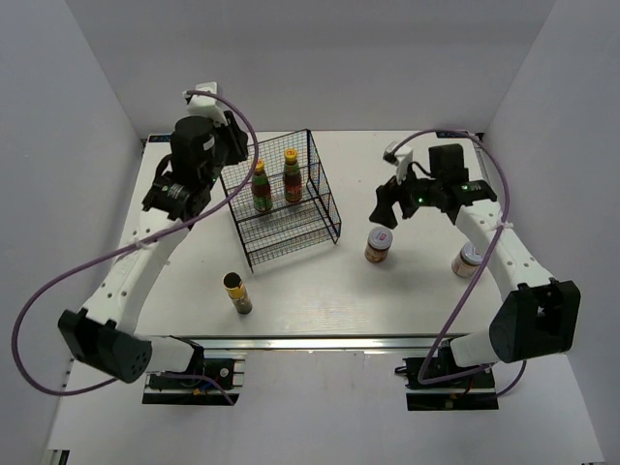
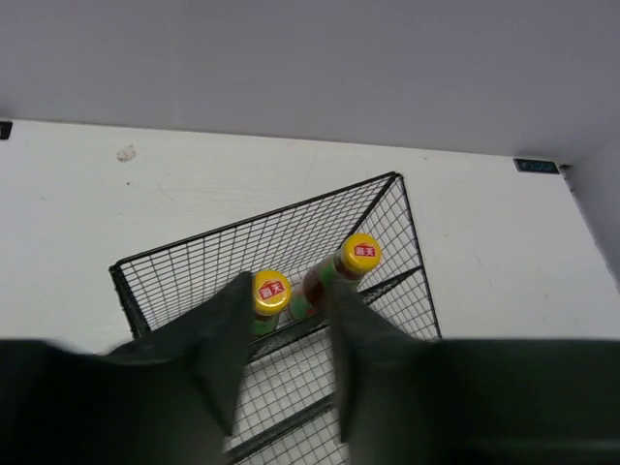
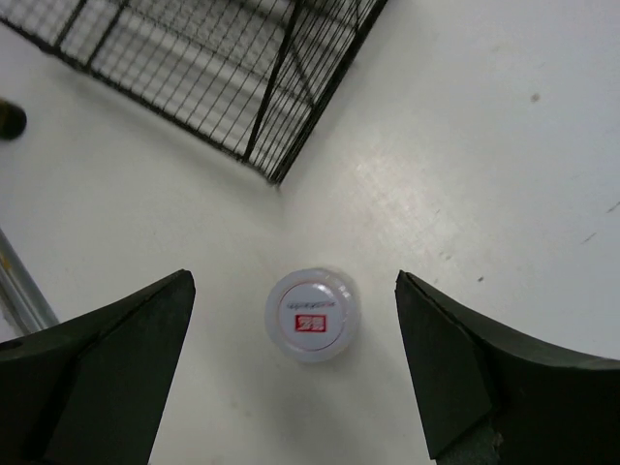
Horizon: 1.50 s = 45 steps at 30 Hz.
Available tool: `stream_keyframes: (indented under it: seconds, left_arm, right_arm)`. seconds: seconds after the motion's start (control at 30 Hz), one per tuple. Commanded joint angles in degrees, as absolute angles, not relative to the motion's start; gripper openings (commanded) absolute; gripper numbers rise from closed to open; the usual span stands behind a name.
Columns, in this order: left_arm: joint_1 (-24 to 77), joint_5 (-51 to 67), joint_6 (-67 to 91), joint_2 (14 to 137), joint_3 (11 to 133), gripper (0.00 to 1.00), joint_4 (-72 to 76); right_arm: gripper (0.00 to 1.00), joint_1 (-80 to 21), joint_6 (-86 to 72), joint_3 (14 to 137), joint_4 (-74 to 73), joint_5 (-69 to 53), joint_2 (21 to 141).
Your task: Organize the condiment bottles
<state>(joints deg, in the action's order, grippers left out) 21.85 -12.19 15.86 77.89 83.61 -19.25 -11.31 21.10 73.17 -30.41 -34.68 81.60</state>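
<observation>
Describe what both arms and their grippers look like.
The left arm and right arm have white tapered links and bulky black joint housings. Each trails a looping purple cable. The left gripper and right gripper have matte black wedge-shaped fingers.

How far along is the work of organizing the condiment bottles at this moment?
Done: the two red-sauce bottles stand in the wire rack, with the left hand above them. In hand: the right hand hangs open over one white-lidded jar, not gripping yet. Left: that jar, the second jar and the dark bottle, all on the table outside the rack.
</observation>
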Motion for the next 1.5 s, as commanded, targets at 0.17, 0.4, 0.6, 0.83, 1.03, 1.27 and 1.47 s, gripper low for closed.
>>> stream_keyframes:
  seconds: [0.17,0.4,0.6,0.83,1.03,1.27,1.47]
  left_arm:
    - [21.88,-9.93,19.59,59.69,75.69,0.44,-30.31]
    - [21.88,-10.99,27.93,47.38,66.36,0.81,-37.96]
    - [21.88,-11.34,31.46,42.81,63.81,0.84,-43.76]
    - [21.88,-10.81,32.69,41.40,61.96,0.84,-45.00]
    - [21.88,-9.85,33.57,41.13,59.86,0.84,-43.77]
    - [21.80,-9.67,33.57,41.13,59.41,0.85,-43.86]
    - [21.88,-10.37,33.57,40.43,59.33,0.86,-45.00]
  right_arm:
    - [0.89,-16.78,25.67,62.33,-31.82,-20.15,77.70]
    - [0.89,-18.10,26.01,60.65,-29.71,-16.35,79.71]
    - [0.89,-19.16,25.84,59.33,-26.46,-13.36,82.34]
    - [0.89,-20.13,24.70,59.50,-23.82,-11.87,86.39]
    - [0.71,-20.13,24.43,59.41,-22.94,-13.09,87.54]
    - [0.34,-20.57,25.92,59.24,-23.55,-15.55,87.19]
    - [0.00,-20.30,38.04,63.01,-37.40,-21.26,81.67]
